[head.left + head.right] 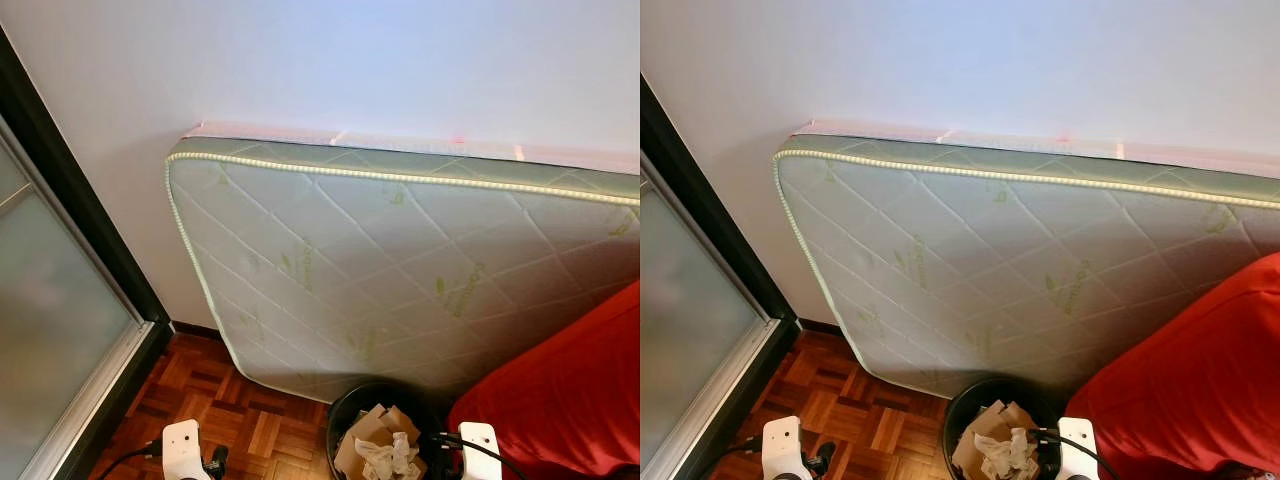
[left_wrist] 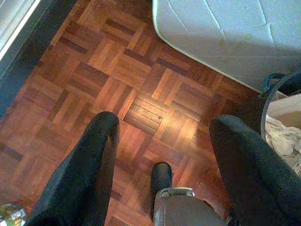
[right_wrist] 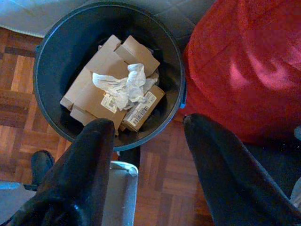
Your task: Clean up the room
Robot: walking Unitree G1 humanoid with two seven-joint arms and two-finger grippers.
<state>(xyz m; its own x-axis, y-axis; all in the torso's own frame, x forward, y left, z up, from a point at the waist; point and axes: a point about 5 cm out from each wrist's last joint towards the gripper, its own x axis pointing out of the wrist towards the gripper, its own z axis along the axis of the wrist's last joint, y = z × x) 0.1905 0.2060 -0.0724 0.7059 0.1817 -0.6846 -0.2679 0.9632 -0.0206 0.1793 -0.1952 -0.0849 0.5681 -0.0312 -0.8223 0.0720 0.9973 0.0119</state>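
Observation:
A round black bin (image 1: 345, 412) stands on the parquet floor at the foot of a leaning mattress. It holds brown cardboard boxes (image 3: 101, 80) and a crumpled white tissue (image 3: 123, 87) on top. My right gripper (image 3: 149, 126) hovers open above the bin's near rim, nothing between its fingers. My left gripper (image 2: 162, 129) hangs open over bare parquet (image 2: 108, 70) to the left of the bin, also holding nothing. The white wrists of both arms (image 1: 186, 450) (image 1: 478, 447) sit at the bottom edge of the eye views.
A quilted white mattress (image 1: 400, 270) leans against the pale wall. A red cushion or beanbag (image 1: 570, 390) lies right of the bin, touching it. A dark-framed frosted glass door (image 1: 60, 320) stands at the left. A small greenish object (image 2: 10, 214) lies on the floor.

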